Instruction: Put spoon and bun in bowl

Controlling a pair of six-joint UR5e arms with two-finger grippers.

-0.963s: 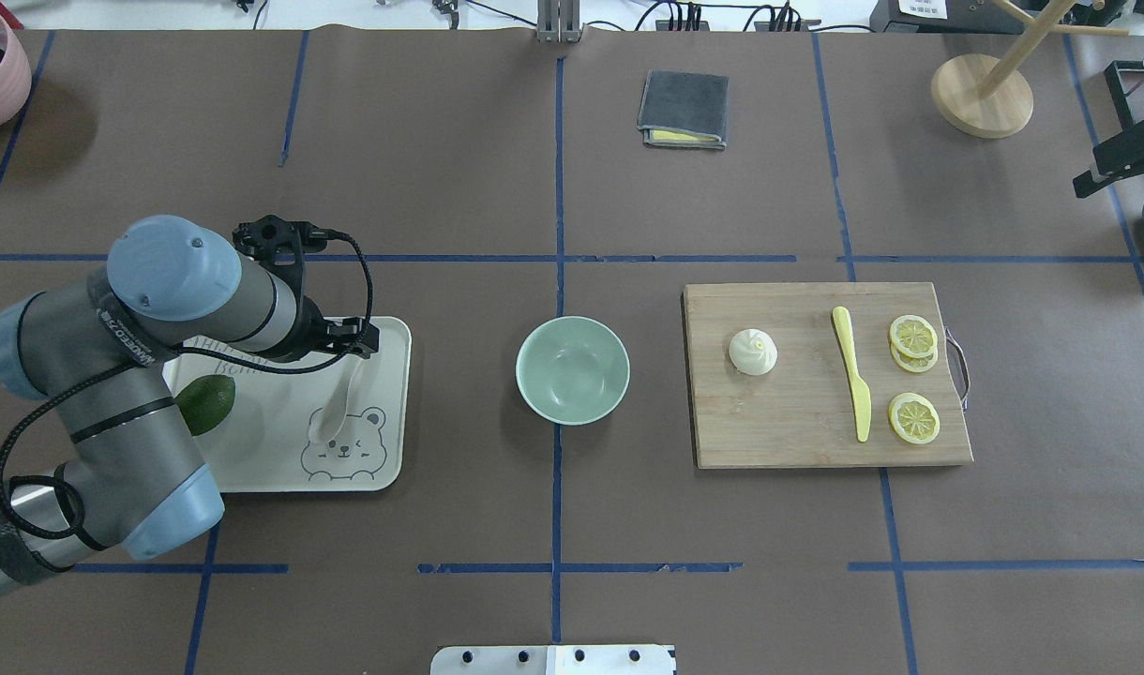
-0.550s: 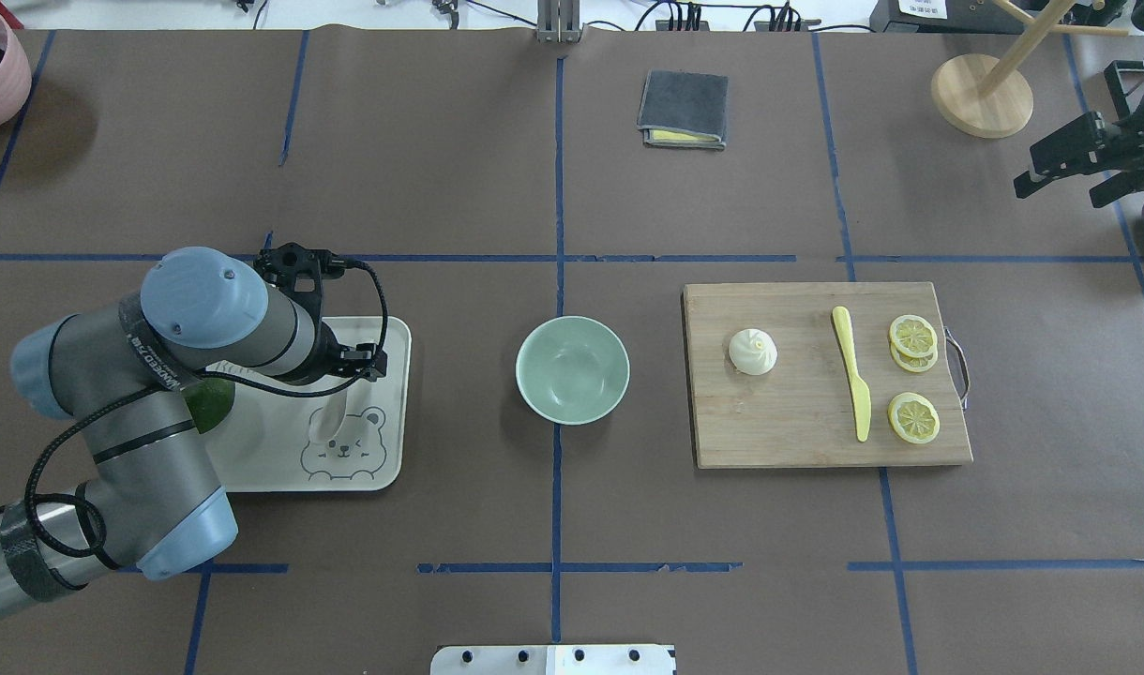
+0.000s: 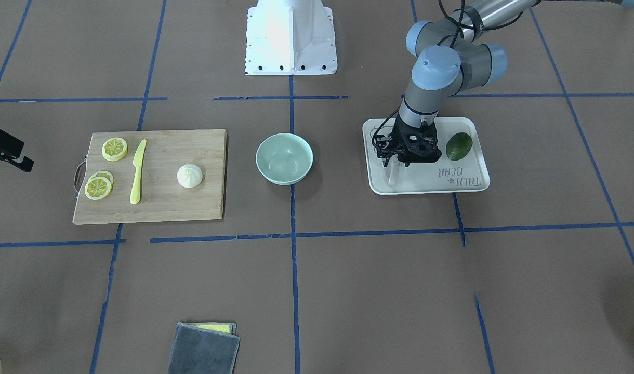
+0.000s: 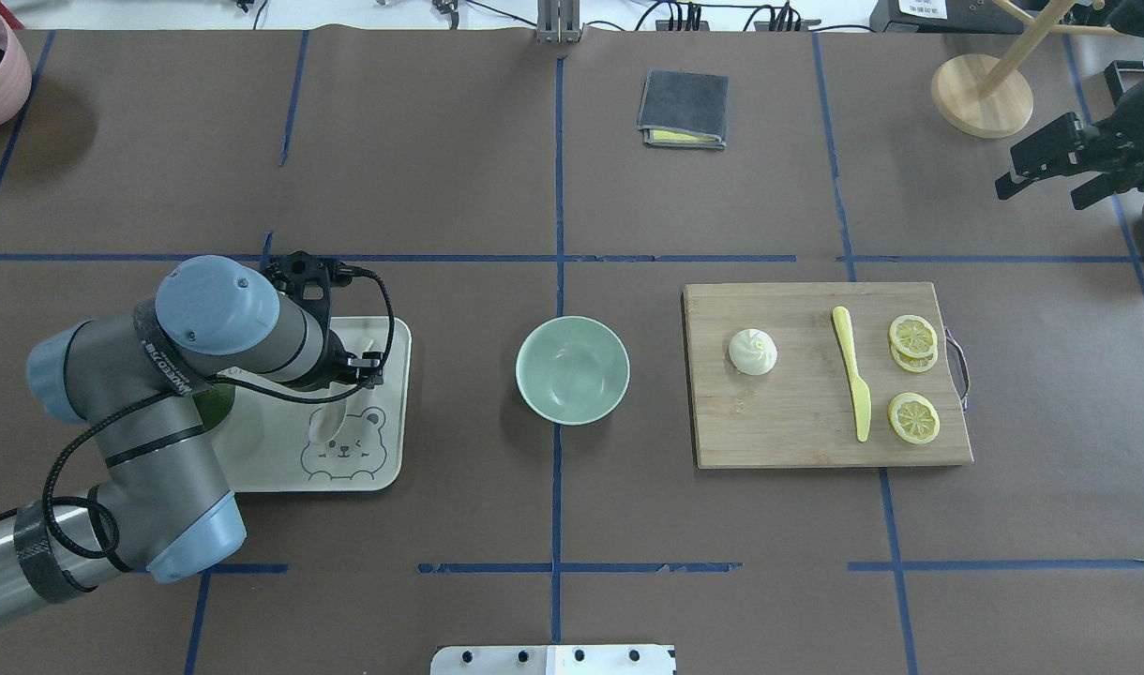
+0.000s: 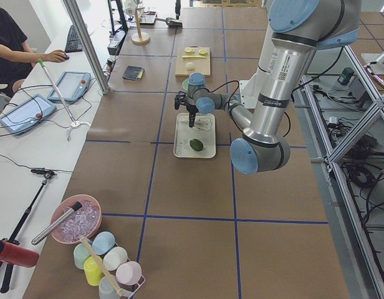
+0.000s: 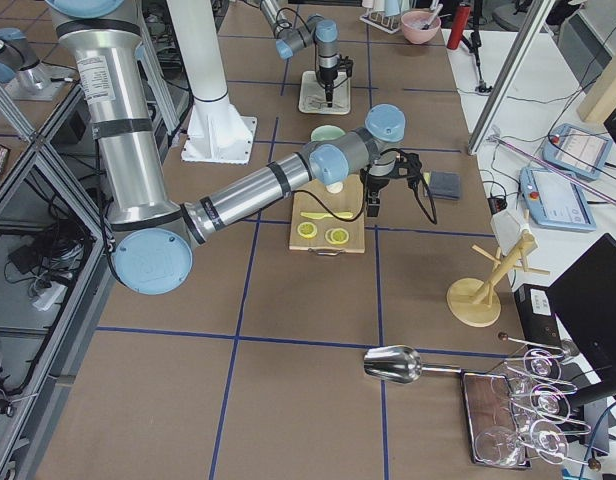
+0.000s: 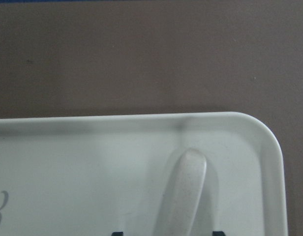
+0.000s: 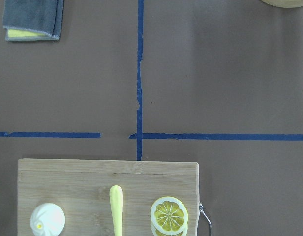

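Neither half of the task is done. Seen from overhead, the bowl [image 4: 572, 370] stands at the middle of the desk [image 4: 441, 169] with nothing in it.

The spoon [image 7: 183, 191] lies flat on a whitish tray [image 4: 394, 394] at 9 o'clock from the bowl, apart from it, with its handle toward 12 o'clock and its scoop toward 6 o'clock. The left pincer [image 7: 167, 231] is low over the handle. In the wrist view its two dark tips stand on either side of the handle with a gap at each side, so it is spread and not closed on anything. The first pick looks to be at the closing stage, and the lift and the carry toward 3 o'clock are left. A green fruit [image 3: 459, 146] shares the tray and is no part of the job.

The bun [image 4: 752, 352] sits upright on a wooden board [image 4: 788, 422] at 3 o'clock from the bowl, untouched, with a yellow knife [image 4: 851, 384] and lemon slices [image 4: 913, 417] beyond it. The right pincer [image 4: 1041, 195] hangs well away at about 2 o'clock, looks spread, and holds nothing. The whole bun pick and drop remains.
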